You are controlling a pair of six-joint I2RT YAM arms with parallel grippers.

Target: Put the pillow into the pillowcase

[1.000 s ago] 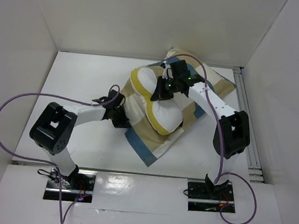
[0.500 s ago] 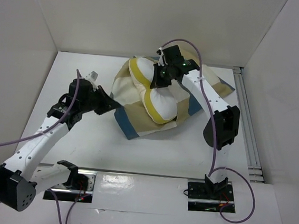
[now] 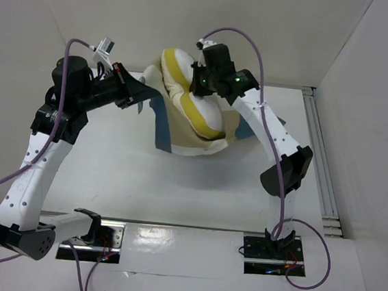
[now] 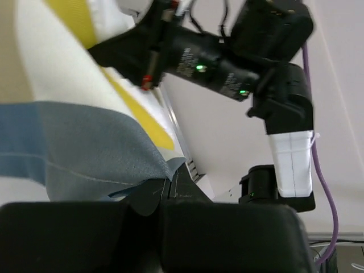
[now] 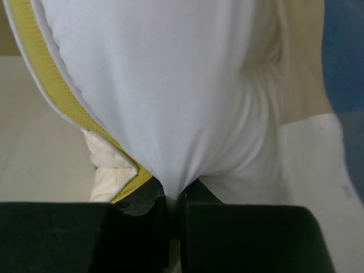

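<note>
Over the white table [image 3: 95, 170], the left gripper [image 3: 139, 97] is clamped on the blue edge of the checked pillowcase [image 3: 182, 129], apparently stretching its mouth open to the left. Farther back, the right gripper [image 3: 200, 84] pinches the white pillow [image 3: 207, 114] at its squeezed middle, seemingly to feed it in. The pillow sits outside the case, its long axis running near to far.
</note>
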